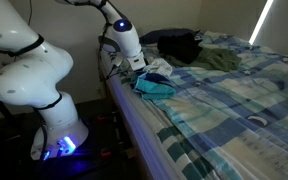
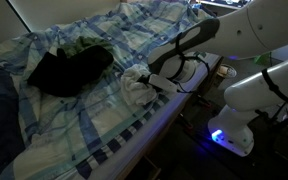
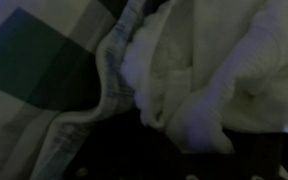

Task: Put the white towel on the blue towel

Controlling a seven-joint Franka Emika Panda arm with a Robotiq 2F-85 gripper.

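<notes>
- A bed with a checked blanket (image 1: 234,100) fills most of both exterior views, and the work is done at its near edge, beside the robot's base.
- The white arm (image 2: 254,35) is reached over that edge.
- A dark heap of clothes (image 2: 69,68) is seen further in on the blanket, well apart from the towels, and need not be disturbed.
- The blue towel (image 1: 152,89) lies crumpled close to the bed's edge.
- The white towel (image 1: 160,69) is bunched just beside it, apparently touching, directly under the wrist; in the wrist view its pale folds (image 3: 209,80) fill the right half.
- The gripper (image 1: 136,62) is lowered against the white cloth; whether the fingers are apart or clamped on it cannot be told, since they are hidden in the dim wrist picture.
- A thick fold should be taken rather than a loose corner, the bundle lifted clear before being carried, and the blue towel left undragged.
</notes>
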